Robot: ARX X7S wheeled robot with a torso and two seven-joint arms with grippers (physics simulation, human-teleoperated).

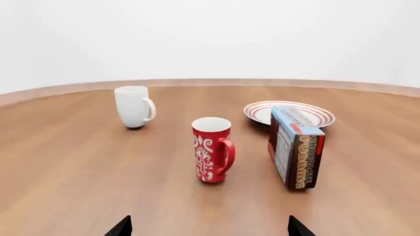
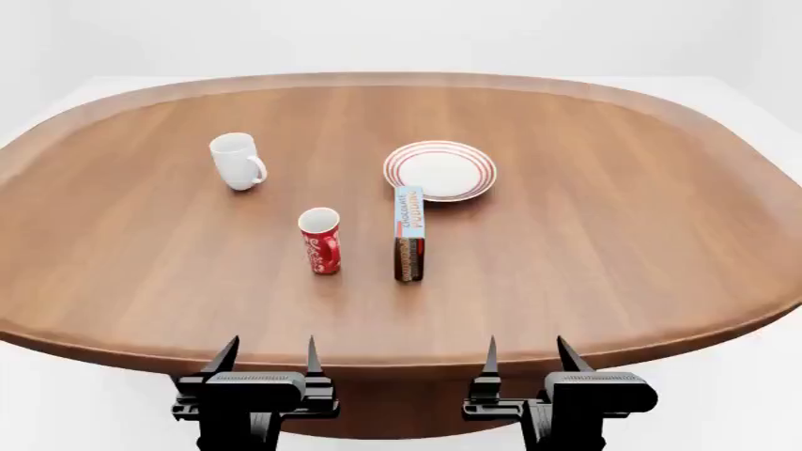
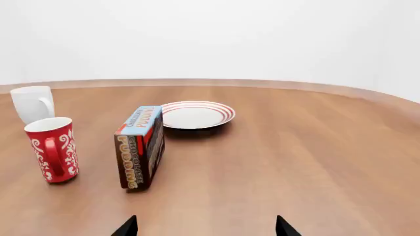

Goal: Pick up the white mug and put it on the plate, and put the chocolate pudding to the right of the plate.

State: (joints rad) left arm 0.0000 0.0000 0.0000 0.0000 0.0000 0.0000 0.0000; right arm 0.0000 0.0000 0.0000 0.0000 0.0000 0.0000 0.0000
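1. Nothing has been moved yet: the white mug (image 2: 236,160) stands upright on the worktop (image 2: 626,235), far left, well apart from the plate (image 2: 440,170), which lies empty.
2. The chocolate pudding (image 2: 408,233) stands on edge just in front of the plate, with the red mug (image 2: 321,241) beside it to the left.
3. Both arms wait at the near edge. The left gripper (image 2: 269,362) and the right gripper (image 2: 527,362) have their jaws spread wide and hold nothing.
4. The step in hand looks to be reaching for the white mug, probably best with the left arm, which is nearer.
5. Pass left of the red mug so that it is not knocked.
6. The handle points right, toward the plate; close the jaws across the body or rim, clear of it.
7. Lift straight up before carrying it over the plate.
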